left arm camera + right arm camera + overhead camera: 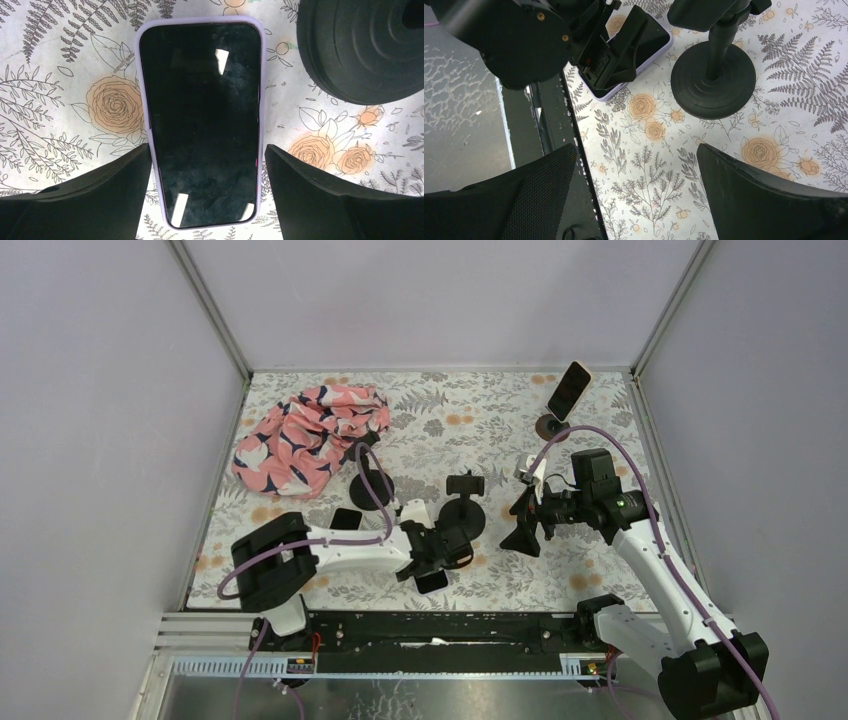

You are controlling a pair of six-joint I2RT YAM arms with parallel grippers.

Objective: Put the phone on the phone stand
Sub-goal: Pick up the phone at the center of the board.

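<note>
cloth: a pink patterned cloth (310, 435) is bunched up in the upper left of the overhead view, on the floral tabletop (450, 400)

left claw: the left claw (207, 150) sits low in the lower middle of the overhead view with its jaws spread wide. There's one of the fingers (100, 195) on each long side of the phone's near half. It isn't squeezing as far as I can see: there's a sliver of tabletop between the right-hand finger and the case, while the left-hand one is right at the case edge.

phone: the phone (200, 110) has a lavender case and lies flat on the tabletop, dark screen up, between those fingers

phone stand: the phone stand (465, 512) stands upright just right of the phone. It's a round black base with a post and a clamp on top, and it's apart from the phone.

right claw: the right claw (636, 150) is right of the stand, wide open and holding nothing, with just flower print between the fingers

other phone: a second phone (568, 390) is propped at a tilt on a small round base in the upper right of the overhead view
</note>
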